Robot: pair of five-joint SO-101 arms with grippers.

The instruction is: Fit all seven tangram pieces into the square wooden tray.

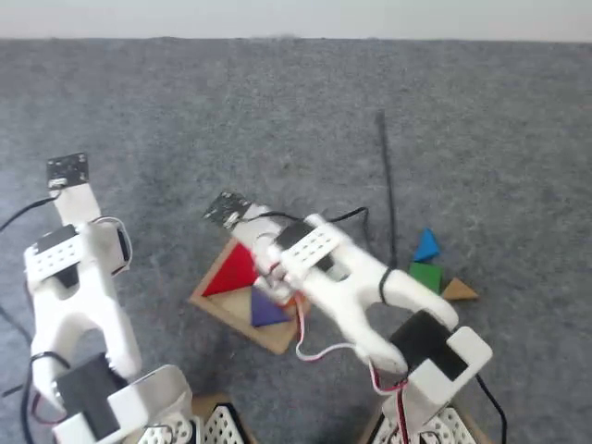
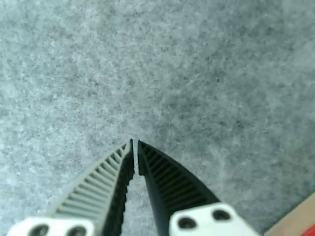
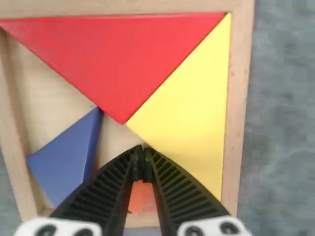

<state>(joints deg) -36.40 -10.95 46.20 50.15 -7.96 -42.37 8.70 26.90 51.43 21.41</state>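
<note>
While the right gripper — clenched, empty — seemingly tamps the orange piece into the tray, another needs fetching (left gripper clenched).

Grey felt-like covering across whole counter. Pale wall strip along far edge, 12 o'clock. Thin black strip sticking out from right arm at 1 o'clock. Light even, diffuse.

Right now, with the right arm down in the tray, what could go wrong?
1. The right tool, shut, sits over the orange piece lying between the dark blue piece and the yellow triangle; a push could jam it or lift a neighbour.
2. The dark blue piece leaves bare gaps in the wooden tray; the blue triangle, green square and tan triangle outside may not fit.
</note>
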